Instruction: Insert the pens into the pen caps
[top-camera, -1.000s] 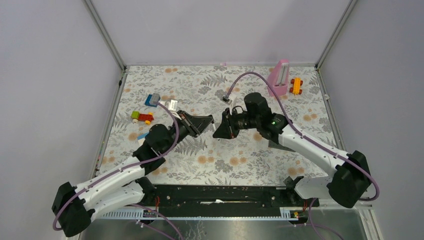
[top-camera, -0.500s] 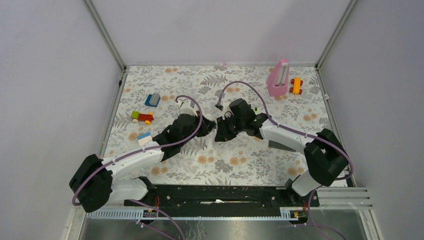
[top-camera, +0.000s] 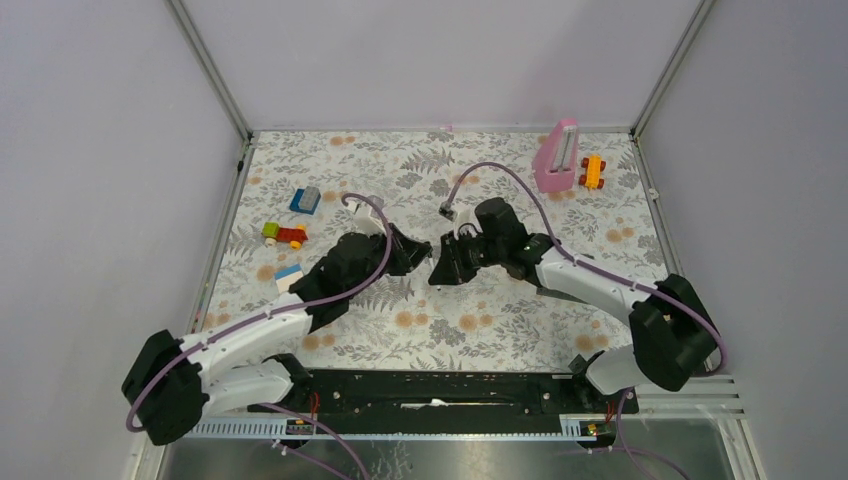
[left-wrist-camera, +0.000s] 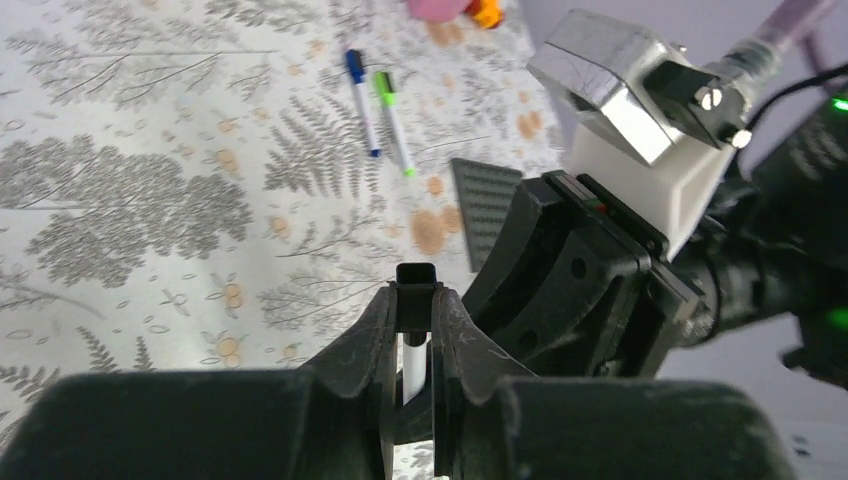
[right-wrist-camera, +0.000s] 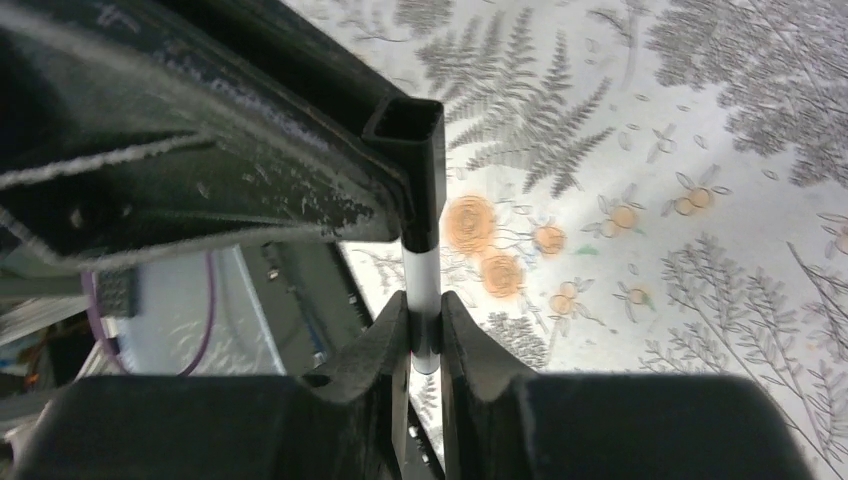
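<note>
My two grippers meet tip to tip over the middle of the table, the left gripper (top-camera: 415, 257) on the left and the right gripper (top-camera: 441, 266) on the right. In the left wrist view the left gripper (left-wrist-camera: 416, 296) is shut on a black pen cap (left-wrist-camera: 416, 276), and a white pen (left-wrist-camera: 413, 366) barrel runs out of the cap's lower end. In the right wrist view the right gripper (right-wrist-camera: 424, 316) is shut on that pen (right-wrist-camera: 423, 285), whose tip end goes into the black pen cap (right-wrist-camera: 420, 150). Two more pens lie on the table, one with a blue cap (left-wrist-camera: 360, 86) and one with a green cap (left-wrist-camera: 394, 112).
A grey studded plate (left-wrist-camera: 482, 196) lies near the two pens. A pink toy (top-camera: 557, 156) and an orange block (top-camera: 593, 171) stand at the back right. At the left lie a blue-grey brick (top-camera: 306, 199), a red-yellow-green toy (top-camera: 284, 235) and a blue-white brick (top-camera: 288, 275).
Both arms have shifted posture and the two grippers have moved lower together at mid table, each keeping its grip.
</note>
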